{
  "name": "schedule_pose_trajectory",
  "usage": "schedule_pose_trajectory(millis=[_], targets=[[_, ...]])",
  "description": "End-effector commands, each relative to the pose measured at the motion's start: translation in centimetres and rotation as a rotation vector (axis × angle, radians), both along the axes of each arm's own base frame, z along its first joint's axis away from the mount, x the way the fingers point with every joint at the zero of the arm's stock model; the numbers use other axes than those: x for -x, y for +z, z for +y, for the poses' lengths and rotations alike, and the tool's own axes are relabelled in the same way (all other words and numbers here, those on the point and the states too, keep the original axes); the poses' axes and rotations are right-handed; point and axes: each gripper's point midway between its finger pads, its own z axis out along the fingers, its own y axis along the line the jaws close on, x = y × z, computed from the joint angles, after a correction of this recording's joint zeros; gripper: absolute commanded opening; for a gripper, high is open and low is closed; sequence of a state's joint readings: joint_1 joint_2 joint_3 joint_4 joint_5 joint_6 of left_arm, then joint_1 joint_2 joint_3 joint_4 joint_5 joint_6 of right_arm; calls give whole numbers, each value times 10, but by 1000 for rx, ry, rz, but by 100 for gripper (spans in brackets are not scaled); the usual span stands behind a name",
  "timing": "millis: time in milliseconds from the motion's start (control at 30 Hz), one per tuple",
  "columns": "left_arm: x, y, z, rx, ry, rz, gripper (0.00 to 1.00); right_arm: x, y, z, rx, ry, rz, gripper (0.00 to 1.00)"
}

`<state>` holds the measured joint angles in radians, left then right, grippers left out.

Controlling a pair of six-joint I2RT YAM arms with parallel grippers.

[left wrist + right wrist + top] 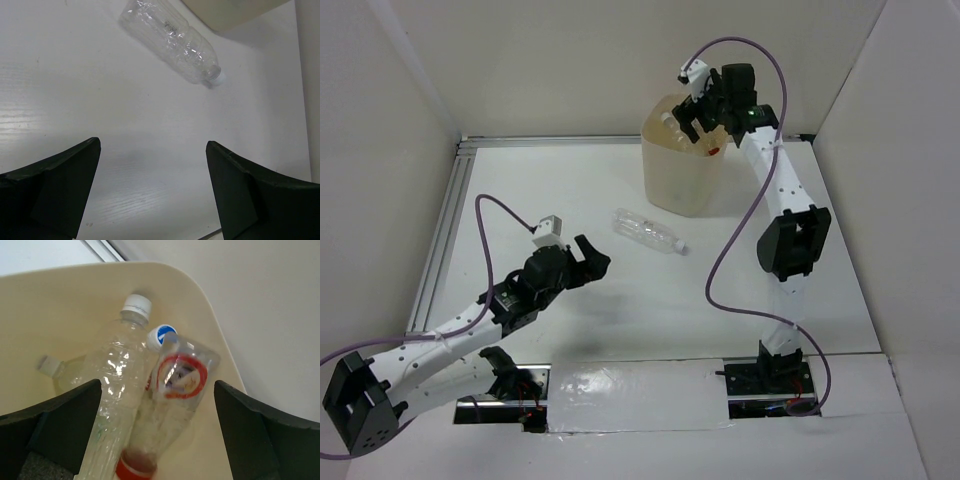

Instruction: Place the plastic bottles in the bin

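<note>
The cream bin [672, 172] stands at the back of the table. My right gripper [703, 112] hangs over its mouth, open. In the right wrist view the right gripper [157, 386] has its jaws wide apart, touching nothing. Below them a bottle with a red cap and red-white label [172, 410] lies blurred inside the bin [210, 450], cap nearest me. Beside it are a clear bottle with a white cap [117, 385], another pale bottle [60, 374] and a blue cap [163, 333]. One clear bottle [648, 231] lies on the table. My left gripper [590, 262] is open, short of that bottle [172, 40].
White walls close in the table on three sides, and an aluminium rail [445, 230] runs along its left edge. The bin's lower corner [235, 10] shows just beyond the lying bottle. The right arm's elbow [792, 242] stands right of the bin.
</note>
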<state>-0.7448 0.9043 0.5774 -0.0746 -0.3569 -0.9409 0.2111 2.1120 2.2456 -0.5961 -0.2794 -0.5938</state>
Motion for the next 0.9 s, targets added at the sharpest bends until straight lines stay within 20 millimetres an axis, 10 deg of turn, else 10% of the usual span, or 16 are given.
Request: schedule_pose_trajectory(millis=[0,133,467,567,867], targets=[[1,0,3,10,6,-11,99,34,90,11,-39,106,-171,100],[-2,2,3,0,11,-18,99,91,136,40,-90,258,-235,100],[7,-1,10,-14,9,-9,99,212,5,143,36,589,46,47],[16,-4,16,0,18,-4,99,204,-30,147,74,509,92,78],[31,-7,33,22,52,-1,99,166,-122,143,257,342,207,96]])
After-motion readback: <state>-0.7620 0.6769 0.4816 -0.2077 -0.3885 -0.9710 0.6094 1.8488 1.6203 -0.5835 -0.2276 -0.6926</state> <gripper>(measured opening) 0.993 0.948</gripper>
